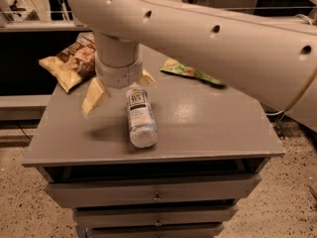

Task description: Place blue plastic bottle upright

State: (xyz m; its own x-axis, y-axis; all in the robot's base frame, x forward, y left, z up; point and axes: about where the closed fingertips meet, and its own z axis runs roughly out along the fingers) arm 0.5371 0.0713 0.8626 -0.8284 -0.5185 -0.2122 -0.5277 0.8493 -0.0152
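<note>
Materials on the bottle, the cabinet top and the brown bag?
Blue plastic bottle, lying with its far end below the open gripper: clear plastic with a see-through body; the label is likely paper or film. Cabinet top: grey painted, probably metal, with a soft sheen. Brown snack bag: crinkled glossy film, likely plastic or foil.

The small clear plastic bottle with a pale-blue label lies on its side at the centre of the grey metal table, running from back to front edge. The pale two-finger hand sits over its far end, one finger on each side, seemingly not touching. A brown crinkled snack bag lies at upper left, and a green foil snack bag lies behind, right of centre.
</note>
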